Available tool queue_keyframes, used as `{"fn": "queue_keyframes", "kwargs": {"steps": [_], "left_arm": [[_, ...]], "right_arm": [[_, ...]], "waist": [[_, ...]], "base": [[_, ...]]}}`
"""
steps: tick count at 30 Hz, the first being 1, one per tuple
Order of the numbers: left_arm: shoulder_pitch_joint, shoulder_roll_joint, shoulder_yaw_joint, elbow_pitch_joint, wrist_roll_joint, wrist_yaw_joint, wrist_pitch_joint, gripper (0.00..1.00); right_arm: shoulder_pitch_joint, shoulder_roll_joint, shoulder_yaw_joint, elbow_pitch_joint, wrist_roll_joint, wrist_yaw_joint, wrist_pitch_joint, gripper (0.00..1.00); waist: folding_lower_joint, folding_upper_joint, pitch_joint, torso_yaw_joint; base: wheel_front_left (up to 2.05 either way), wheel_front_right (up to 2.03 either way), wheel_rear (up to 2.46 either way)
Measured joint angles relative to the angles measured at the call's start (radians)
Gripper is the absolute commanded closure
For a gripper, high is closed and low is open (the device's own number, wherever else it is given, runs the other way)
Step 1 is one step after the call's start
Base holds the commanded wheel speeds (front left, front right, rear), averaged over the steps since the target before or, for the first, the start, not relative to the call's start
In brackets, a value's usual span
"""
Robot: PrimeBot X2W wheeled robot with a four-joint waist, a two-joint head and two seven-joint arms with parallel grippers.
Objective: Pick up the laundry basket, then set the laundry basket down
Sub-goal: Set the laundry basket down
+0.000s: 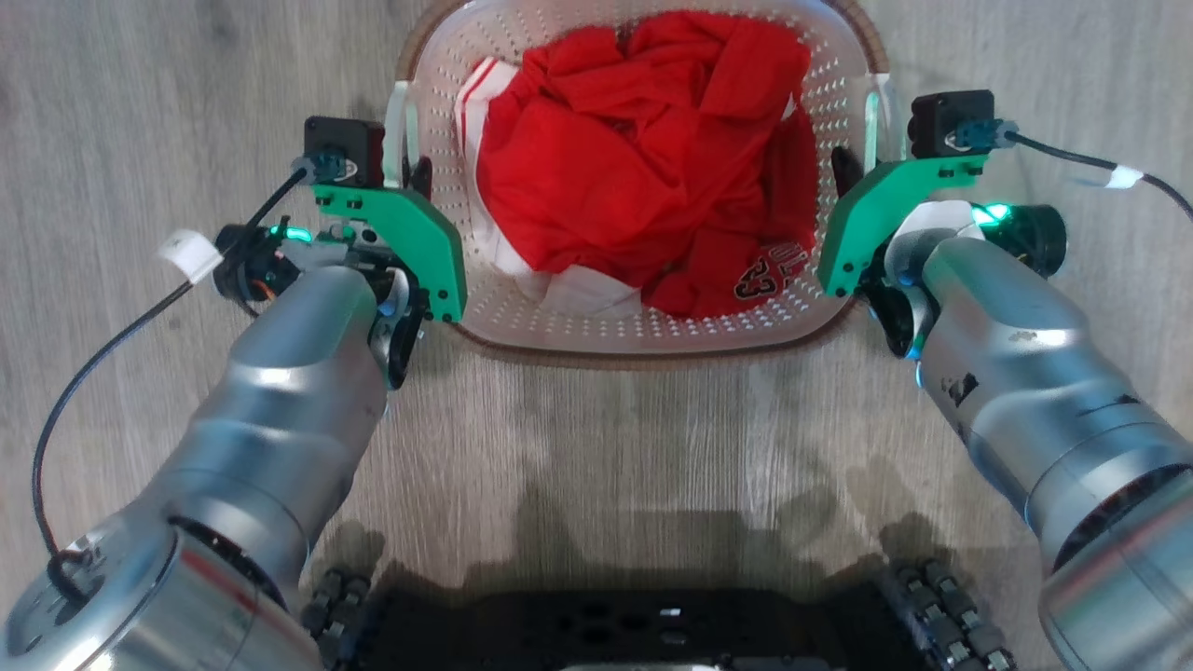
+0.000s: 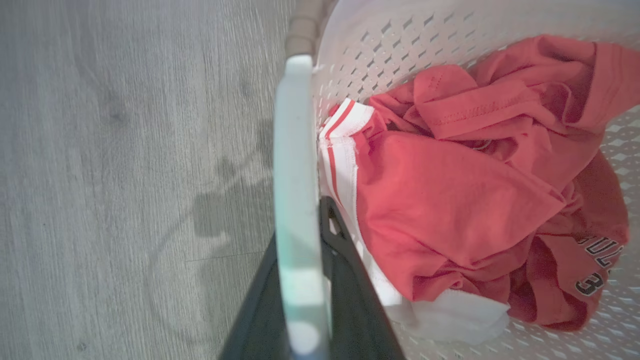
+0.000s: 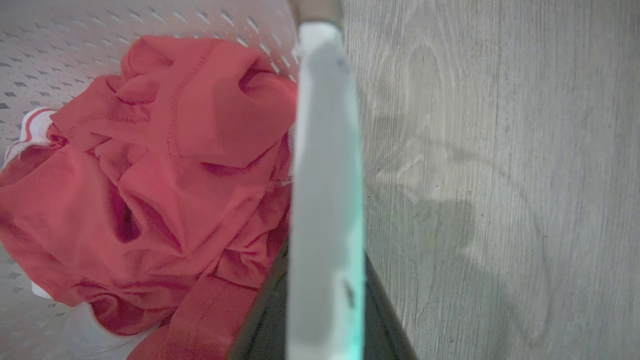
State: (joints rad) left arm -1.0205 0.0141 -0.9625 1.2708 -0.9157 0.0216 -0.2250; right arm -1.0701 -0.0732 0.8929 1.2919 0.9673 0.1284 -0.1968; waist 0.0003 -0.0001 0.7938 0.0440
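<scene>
White perforated plastic with a brown woven-look rim: the laundry basket (image 1: 606, 328) is at top centre of the head view, far edge cropped by the frame, with grey wood-grain floor (image 1: 596, 447) around it. Can't tell whether it is resting on the floor or just off it. It's loaded with crumpled red clothes (image 1: 643, 158), plus a white garment with red stripes (image 1: 485, 89) against the wall at frame left; dark print shows on the red fabric at lower right of the pile. The left end effector (image 1: 410, 172) is at the white handle on frame left (image 1: 399, 121). The left wrist view confirms this: the left end effector (image 2: 300, 220) has one dark finger on each side of the handle bar (image 2: 295, 150), narrow and clamped on it, with the basket wall (image 2: 400, 40) and clothes (image 2: 450, 200) to the right and floor (image 2: 125, 175) to the left. The right end effector (image 1: 857, 168) is at the opposite handle (image 1: 873, 116), mirror pose. In the right wrist view the right end effector (image 3: 325, 260) also straddles the handle bar (image 3: 325, 150), fingers tight on both faces, with clothes (image 3: 175, 175) at left and floor (image 3: 500, 175) at right. Green brackets (image 1: 410, 233) sit on both wrists. The black robot base (image 1: 634, 629) runs along the bottom edge.
</scene>
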Motion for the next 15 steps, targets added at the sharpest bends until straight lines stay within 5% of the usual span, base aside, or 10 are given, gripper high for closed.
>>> {"fn": "queue_keyframes", "kwargs": {"steps": [15], "left_arm": [[-0.031,0.000,-0.029,-0.030,0.000,0.029,-0.016,1.00]], "right_arm": [[-0.011,-0.002,-0.173,-0.001,-0.176,0.000,-0.010,1.00]], "waist": [[-0.0003,0.0001,0.116,0.025]], "base": [[0.00,0.00,0.00]]}}
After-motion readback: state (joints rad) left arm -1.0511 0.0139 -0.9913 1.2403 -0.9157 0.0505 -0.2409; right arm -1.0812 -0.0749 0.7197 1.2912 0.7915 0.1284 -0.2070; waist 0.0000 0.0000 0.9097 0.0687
